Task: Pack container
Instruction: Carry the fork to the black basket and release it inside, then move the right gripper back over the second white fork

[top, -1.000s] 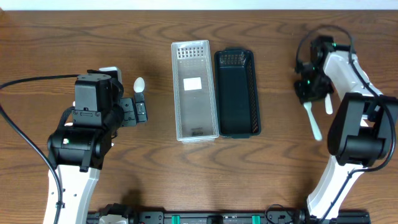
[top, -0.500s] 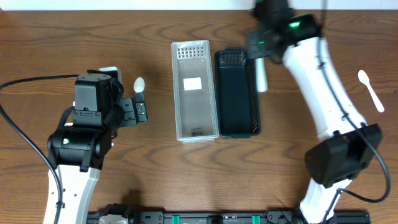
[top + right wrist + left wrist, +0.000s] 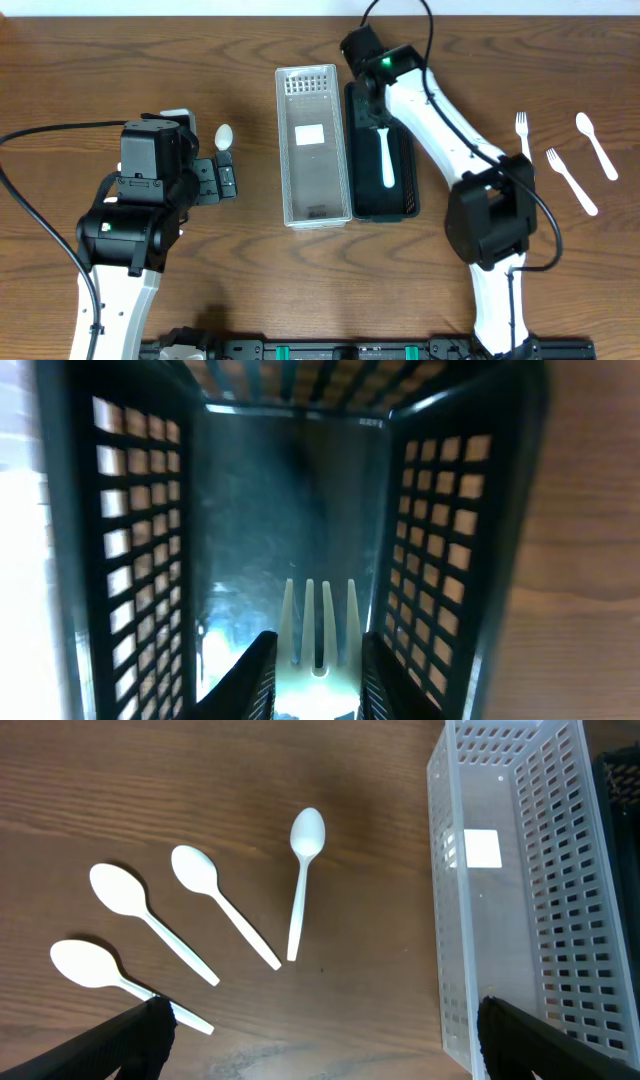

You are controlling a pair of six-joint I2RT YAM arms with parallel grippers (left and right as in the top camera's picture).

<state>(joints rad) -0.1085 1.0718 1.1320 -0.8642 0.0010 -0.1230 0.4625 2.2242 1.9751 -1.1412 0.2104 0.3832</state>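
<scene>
right wrist: right end effector (image 3: 317, 660) grips fork (image 3: 308, 610) inside basket (image 3: 290, 490); left end effector (image 3: 325, 1020) open.

The right arm (image 3: 432, 112) lies over the far end of the black basket (image 3: 411, 185), obstructing entry there; bare table (image 3: 300, 290) along the near edge and between basket and right-edge forks (image 3: 570, 182) is passable.

Fork (image 3: 318, 628) handle cut off at bottom edge, blurred.
</scene>
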